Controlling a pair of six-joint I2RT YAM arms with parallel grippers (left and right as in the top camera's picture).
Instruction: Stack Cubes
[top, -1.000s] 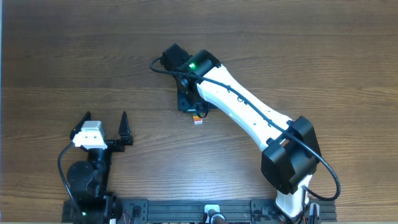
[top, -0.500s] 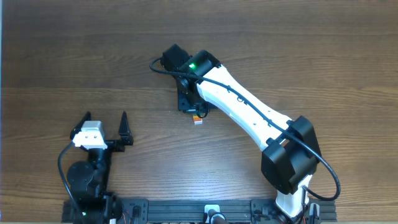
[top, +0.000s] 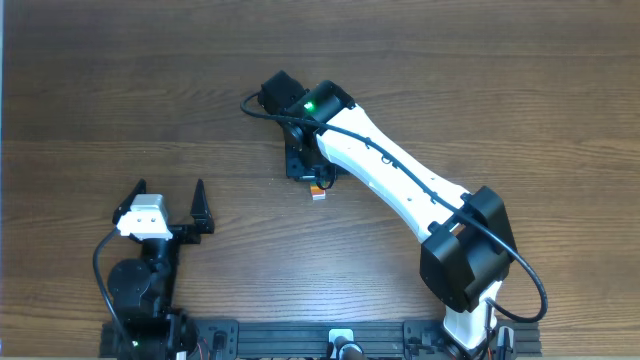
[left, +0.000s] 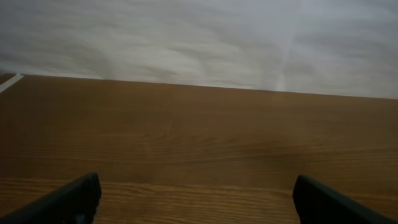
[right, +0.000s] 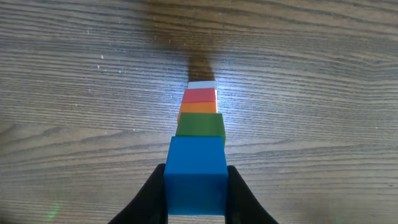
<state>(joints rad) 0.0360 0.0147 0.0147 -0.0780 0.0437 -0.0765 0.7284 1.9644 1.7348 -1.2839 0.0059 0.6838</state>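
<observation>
The right arm (top: 400, 180) is reaching up and across to the middle of the table (top: 520, 90). Its right gripper (right: 196, 179) is hanging over a stack (top: 318, 192) of cubes. The two fingers (right: 155, 186) are pressing on the two sides of the blue cube (right: 196, 165), so the gripper is holding it tight.

The blue cube is sitting at the top of the stack. The green cube (right: 200, 127) is lying right under it. It is not clear whether the blue one is resting on the green one or hanging just above it. Under the green cube the orange cube (right: 198, 107) is showing, then the red cube (right: 200, 95), and the white cube (right: 201, 85) is lying at the very bottom, on the wood. The cubes are lining up one over the other.

The left gripper (top: 168, 187) is staying raised by its own base, well apart from the stack. Its fingers (left: 68, 202) are spreading wide, with nothing between them. It is pointing out over bare wood toward a pale wall (left: 199, 37).
</observation>
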